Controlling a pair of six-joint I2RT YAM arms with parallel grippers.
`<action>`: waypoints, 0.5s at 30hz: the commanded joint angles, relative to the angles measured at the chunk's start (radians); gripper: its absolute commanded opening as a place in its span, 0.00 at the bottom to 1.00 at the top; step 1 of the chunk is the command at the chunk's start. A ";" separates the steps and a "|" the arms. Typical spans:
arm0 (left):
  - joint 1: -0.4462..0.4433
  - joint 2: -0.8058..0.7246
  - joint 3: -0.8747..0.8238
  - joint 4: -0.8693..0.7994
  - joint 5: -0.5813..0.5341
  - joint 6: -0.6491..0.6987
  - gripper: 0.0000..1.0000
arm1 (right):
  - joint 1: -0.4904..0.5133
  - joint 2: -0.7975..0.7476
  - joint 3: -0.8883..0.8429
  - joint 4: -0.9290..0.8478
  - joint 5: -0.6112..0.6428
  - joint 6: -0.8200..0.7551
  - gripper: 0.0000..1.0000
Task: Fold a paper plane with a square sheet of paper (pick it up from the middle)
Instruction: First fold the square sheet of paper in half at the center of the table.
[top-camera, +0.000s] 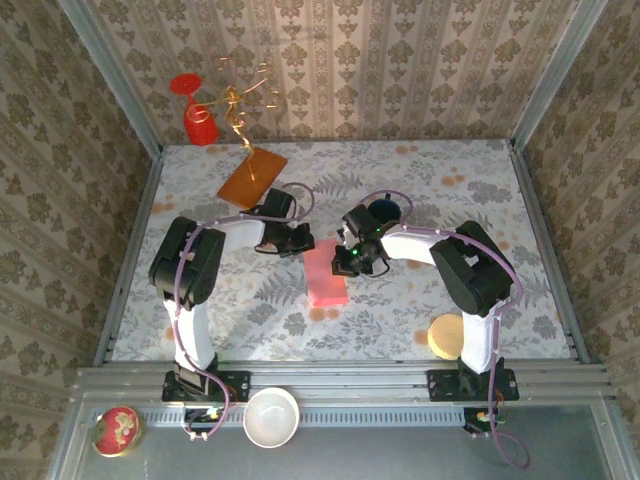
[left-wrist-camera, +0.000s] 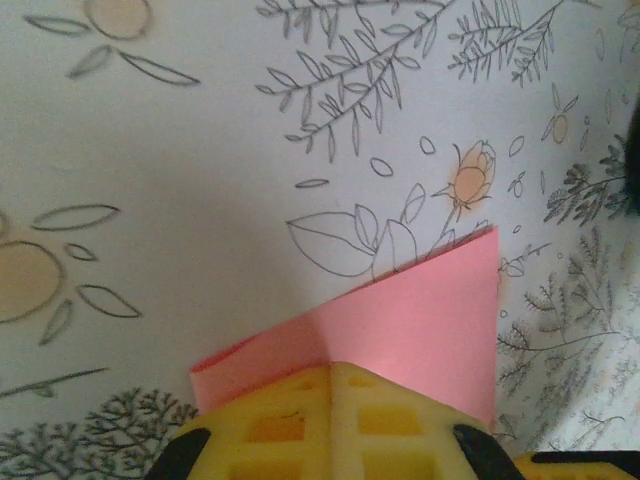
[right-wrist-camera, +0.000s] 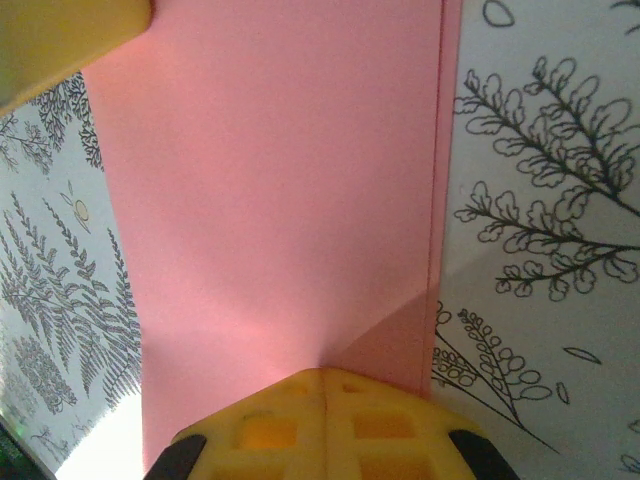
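Two closed pincers: the left gripper (left-wrist-camera: 335, 372) and the right gripper (right-wrist-camera: 322, 378), each with its yellow fingers together, touch their tips to the sheet of paper (top-camera: 325, 276). It lies folded mid-table (top-camera: 420, 180) between both arms.

Floral table (top-camera: 400, 310): pink sheet of paper (top-camera: 325, 275) central, orange board (top-camera: 252, 177) far-left, yellow disc (top-camera: 446, 335) near-right

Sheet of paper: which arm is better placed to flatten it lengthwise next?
Right, probably. The right gripper, shut, sits on the sheet of paper, its length straight ahead; the left gripper, also shut, sits at a corner.
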 joint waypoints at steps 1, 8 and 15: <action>0.072 0.044 0.008 -0.037 -0.086 0.050 0.00 | 0.002 0.135 -0.109 -0.256 0.220 0.012 0.03; 0.110 -0.019 0.051 -0.084 -0.092 0.079 0.00 | 0.002 0.135 -0.107 -0.257 0.226 0.012 0.03; -0.011 -0.218 -0.064 -0.077 -0.058 -0.004 0.00 | 0.002 0.132 -0.105 -0.229 0.219 0.019 0.03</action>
